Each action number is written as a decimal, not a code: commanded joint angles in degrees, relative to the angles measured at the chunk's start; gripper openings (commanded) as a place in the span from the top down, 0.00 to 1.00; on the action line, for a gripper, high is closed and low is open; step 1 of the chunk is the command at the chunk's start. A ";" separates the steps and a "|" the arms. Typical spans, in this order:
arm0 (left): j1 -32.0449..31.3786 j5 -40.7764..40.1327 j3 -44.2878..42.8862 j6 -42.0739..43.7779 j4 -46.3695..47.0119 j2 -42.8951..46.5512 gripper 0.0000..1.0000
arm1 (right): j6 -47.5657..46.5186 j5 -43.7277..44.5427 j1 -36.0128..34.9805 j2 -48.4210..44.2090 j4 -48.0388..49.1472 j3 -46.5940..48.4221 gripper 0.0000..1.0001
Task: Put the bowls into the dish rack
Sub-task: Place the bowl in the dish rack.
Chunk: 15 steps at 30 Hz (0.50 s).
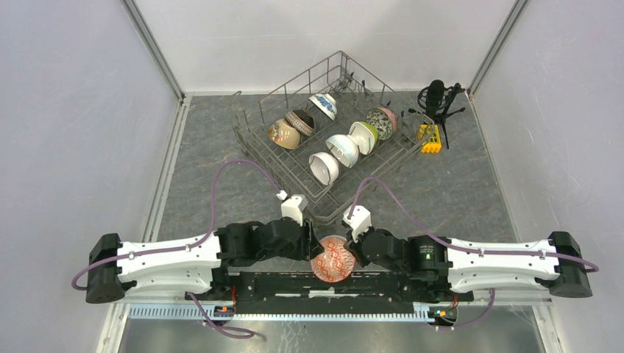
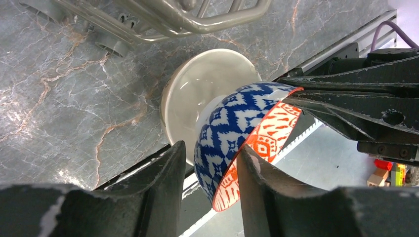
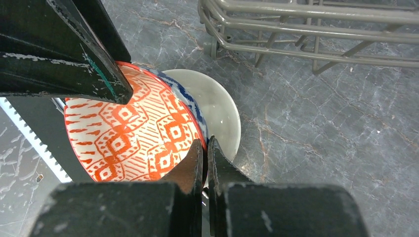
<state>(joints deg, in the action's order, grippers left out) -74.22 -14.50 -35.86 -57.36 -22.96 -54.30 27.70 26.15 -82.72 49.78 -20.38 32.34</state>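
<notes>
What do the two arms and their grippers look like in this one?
The left arm and right arm match: long white links, black joints and black blocks at the outer ends. A purple cable loops along each arm to a small white block at the wrist. The left gripper and right gripper have black, wedge-shaped fingers with scuffed, chipped paint.

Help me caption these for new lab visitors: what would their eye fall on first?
The patterned bowl, orange inside and blue outside, hangs tilted at the near edge of the table, right fingers pinched on its rim, left fingers apart around it, above a plain white bowl. Beyond it, the wire dish rack mid-table holds seven bowls standing on edge.
</notes>
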 commanded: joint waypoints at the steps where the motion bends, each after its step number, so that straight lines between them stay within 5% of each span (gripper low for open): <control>1: 0.31 -1.95 -1.14 2.77 0.66 -0.53 0.52 | 2.02 2.30 -1.03 0.36 2.31 6.15 1.00; 12: -0.14 -3.12 -1.15 3.31 -1.92 -0.62 0.64 | 1.88 4.63 -1.72 1.93 0.79 10.63 1.00; 15: -0.24 -3.61 -1.11 3.73 -2.37 -0.15 0.80 | 1.94 5.00 -1.82 1.73 0.73 10.95 1.00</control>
<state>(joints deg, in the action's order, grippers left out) -74.41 -14.50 -35.94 -56.27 -22.63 -55.29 28.21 29.87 -83.40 52.69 -24.75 38.74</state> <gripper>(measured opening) 0.309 0.022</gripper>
